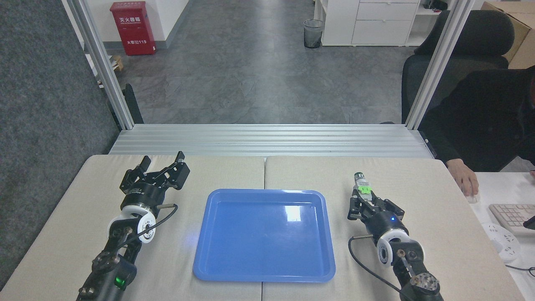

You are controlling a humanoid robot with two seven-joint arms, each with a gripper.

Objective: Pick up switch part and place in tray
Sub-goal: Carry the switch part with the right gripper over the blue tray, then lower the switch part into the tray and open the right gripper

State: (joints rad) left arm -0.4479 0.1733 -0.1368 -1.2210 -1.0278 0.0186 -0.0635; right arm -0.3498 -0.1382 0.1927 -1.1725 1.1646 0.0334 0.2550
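The worktop (426,184) fills the lower half of the frame, a pale padded surface split by a seam down the middle. At its lower centre lies the tray (264,274), a glossy blue rectangle with a low rim and nothing in it. In the lower left the left pincer (161,161) hangs well above the worktop with its fingers spread wide and nothing between them, well apart from the tray. In the lower right the right pincer (365,201) is closed on the switch part (363,187), which sticks out beyond the fingertips just beside the tray's upper right corner, not yet over it. Whether it is lifted clear of the worktop cannot be told from this view.

The switch part looks small, stiff and light, so it should carry easily; the smooth metal end is likely slippery. The grip sits near the green clip and plastic block, which seems the safer hold.
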